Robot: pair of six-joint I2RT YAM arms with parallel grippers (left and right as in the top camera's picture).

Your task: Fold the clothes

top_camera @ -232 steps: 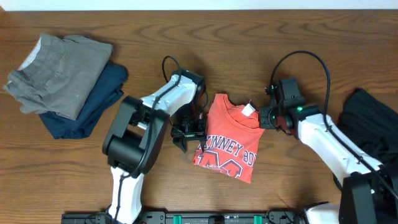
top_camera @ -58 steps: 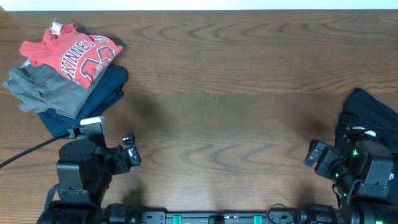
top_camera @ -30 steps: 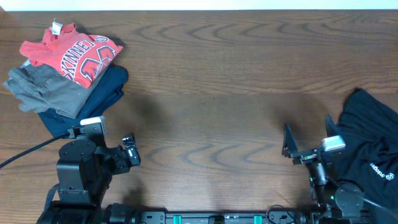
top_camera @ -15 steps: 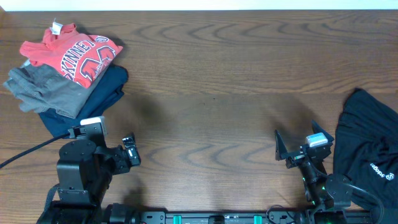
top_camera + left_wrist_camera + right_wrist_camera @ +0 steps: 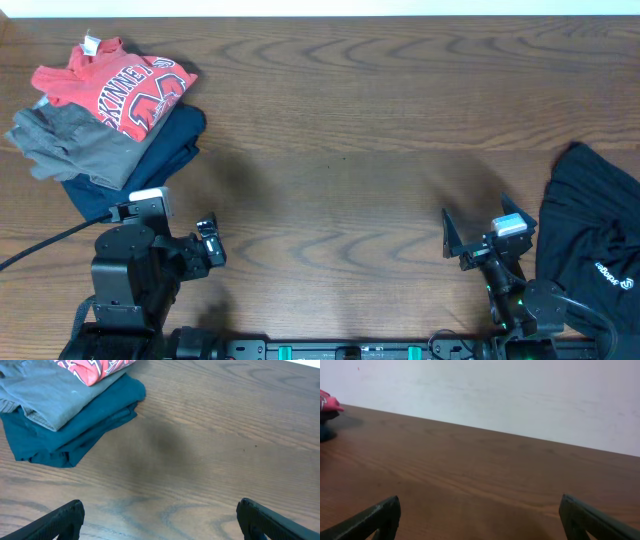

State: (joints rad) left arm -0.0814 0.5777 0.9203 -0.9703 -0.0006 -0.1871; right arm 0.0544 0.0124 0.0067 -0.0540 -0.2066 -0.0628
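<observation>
— How much of the folding can be taken as done?

— Three garments are seen stacked at the far left of the table. A red T-shirt with white lettering is laid on top, a grey garment under it, and a dark blue garment at the bottom. All three appear folded, so that part is judged finished.

— And what is left?

— A black garment with a small white logo is seen lying rumpled at the right edge of the table, partly cut off by the frame. It is judged not yet folded. Whether more cloth lies beyond the edge cannot be told.

— Is anything held?

— Nothing is held. The left gripper is placed at the near left, on the near side of the stacked clothes and apart from them. In its wrist view the fingers are spread wide, with only bare wood between them. The right gripper is placed at the near right, beside the black garment but not touching it. Its fingers are likewise spread fully, and only table and a pale wall are seen between them.

— What would be called for next?

— Probably the black garment would have to be taken up, drawn toward the middle and spread flat before any fold is made.
</observation>
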